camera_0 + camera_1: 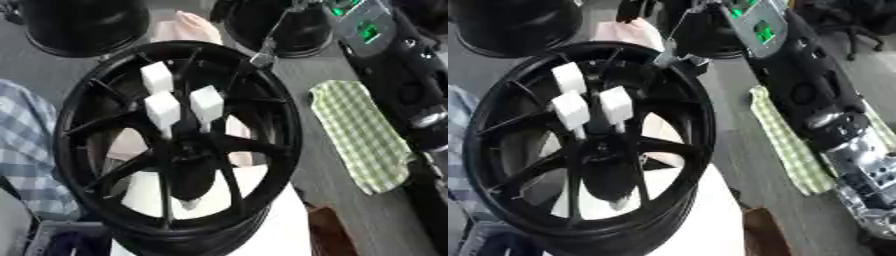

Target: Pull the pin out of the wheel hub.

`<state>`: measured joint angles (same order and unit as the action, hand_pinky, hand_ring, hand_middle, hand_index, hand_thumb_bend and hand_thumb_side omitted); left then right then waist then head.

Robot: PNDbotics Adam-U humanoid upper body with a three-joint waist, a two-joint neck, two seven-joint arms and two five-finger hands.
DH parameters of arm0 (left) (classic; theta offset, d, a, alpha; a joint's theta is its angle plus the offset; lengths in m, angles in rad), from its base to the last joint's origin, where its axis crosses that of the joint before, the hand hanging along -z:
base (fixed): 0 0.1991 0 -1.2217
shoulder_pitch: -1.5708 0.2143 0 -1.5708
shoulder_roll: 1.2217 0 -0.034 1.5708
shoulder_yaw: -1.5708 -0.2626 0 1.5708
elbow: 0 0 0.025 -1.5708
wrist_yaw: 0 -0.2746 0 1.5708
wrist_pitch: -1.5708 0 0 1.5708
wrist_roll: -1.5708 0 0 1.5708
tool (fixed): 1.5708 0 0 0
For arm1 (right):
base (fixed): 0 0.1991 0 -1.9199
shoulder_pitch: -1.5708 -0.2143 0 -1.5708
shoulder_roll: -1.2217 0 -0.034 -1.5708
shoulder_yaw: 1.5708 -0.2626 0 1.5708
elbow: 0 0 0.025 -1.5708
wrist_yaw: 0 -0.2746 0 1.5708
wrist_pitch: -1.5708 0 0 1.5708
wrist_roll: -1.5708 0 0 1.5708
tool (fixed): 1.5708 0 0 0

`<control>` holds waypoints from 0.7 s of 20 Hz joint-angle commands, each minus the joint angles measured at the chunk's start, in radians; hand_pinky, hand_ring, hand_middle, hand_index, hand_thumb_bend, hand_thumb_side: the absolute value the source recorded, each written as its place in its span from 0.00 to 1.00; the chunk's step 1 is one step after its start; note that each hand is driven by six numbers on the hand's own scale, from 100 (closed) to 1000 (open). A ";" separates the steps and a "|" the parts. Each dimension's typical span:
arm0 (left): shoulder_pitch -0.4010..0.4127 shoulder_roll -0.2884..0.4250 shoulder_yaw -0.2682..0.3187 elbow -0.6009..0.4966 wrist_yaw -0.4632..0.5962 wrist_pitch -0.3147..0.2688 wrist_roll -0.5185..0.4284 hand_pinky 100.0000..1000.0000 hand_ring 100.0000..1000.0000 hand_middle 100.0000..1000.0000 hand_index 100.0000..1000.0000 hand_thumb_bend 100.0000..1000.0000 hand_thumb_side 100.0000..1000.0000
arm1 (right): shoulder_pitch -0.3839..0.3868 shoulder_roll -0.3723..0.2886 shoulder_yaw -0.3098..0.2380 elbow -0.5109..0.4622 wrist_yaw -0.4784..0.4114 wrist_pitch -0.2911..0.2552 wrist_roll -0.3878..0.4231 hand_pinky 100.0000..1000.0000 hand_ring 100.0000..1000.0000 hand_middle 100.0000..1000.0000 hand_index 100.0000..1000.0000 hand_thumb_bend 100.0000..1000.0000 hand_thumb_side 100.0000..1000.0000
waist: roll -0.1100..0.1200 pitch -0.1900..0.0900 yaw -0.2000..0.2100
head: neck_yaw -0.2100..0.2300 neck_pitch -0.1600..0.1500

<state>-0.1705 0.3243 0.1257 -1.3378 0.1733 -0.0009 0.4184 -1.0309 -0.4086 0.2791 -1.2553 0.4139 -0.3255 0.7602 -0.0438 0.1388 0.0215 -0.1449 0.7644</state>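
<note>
Right hand (680, 52) was positioned at the wheel hub's (179, 145) one-o'clock rim; its finger state could not be determined. Three white pins (206, 103) were left seated, presumably awaiting extraction.

right hand: the black arm with silver joints (833, 120) runs from the lower right to the top centre; whether the fingers at its tip curl or lie straight is too blurred to tell.
left hand: in neither view.
black spoked wheel rim (179, 140): its lower edge is cut off by the bottom of the picture.
white block-headed pins (164, 107): their short shafts show, running down into the hub; how deep they sit cannot be told.
green checked cloth (363, 135): its right edge is covered by the arm.
dark round objects (83, 25): cut off at the top edge.
blue checked fabric (26, 150): cut off at the left edge.
</note>
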 commanded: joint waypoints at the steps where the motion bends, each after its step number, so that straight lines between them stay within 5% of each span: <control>1: -0.015 0.013 -0.002 -0.005 -0.014 -0.001 -0.004 0.58 0.56 0.48 0.70 0.38 0.53 | -0.013 -0.010 0.003 -0.020 -0.039 0.040 0.013 0.69 0.76 0.66 0.77 0.60 0.26 | 0.004 -0.022 0.002 | -0.006 0.006; 3: -0.015 0.014 -0.002 -0.005 -0.016 -0.002 -0.004 0.58 0.56 0.48 0.70 0.38 0.53 | -0.008 -0.011 0.004 -0.028 -0.069 0.072 0.024 0.65 0.75 0.64 0.76 0.58 0.25 | 0.004 -0.021 0.002 | -0.009 0.006; 10: -0.013 0.016 0.000 -0.007 -0.017 -0.001 -0.006 0.58 0.56 0.48 0.69 0.39 0.53 | 0.001 -0.028 0.028 -0.153 -0.181 0.307 0.032 0.63 0.74 0.63 0.76 0.57 0.25 | 0.007 -0.017 0.001 | -0.020 0.006; 14: -0.016 0.016 0.000 -0.006 -0.016 -0.001 -0.008 0.58 0.56 0.48 0.70 0.39 0.53 | 0.021 -0.023 0.041 -0.217 -0.175 0.373 0.026 0.63 0.74 0.63 0.76 0.57 0.25 | 0.006 -0.018 0.003 | -0.021 0.006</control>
<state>-0.1756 0.3243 0.1255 -1.3326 0.1621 -0.0001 0.4150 -0.9945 -0.4102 0.3232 -1.4377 0.2453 0.0260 0.7892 -0.0426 0.1383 0.0238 -0.1614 0.7646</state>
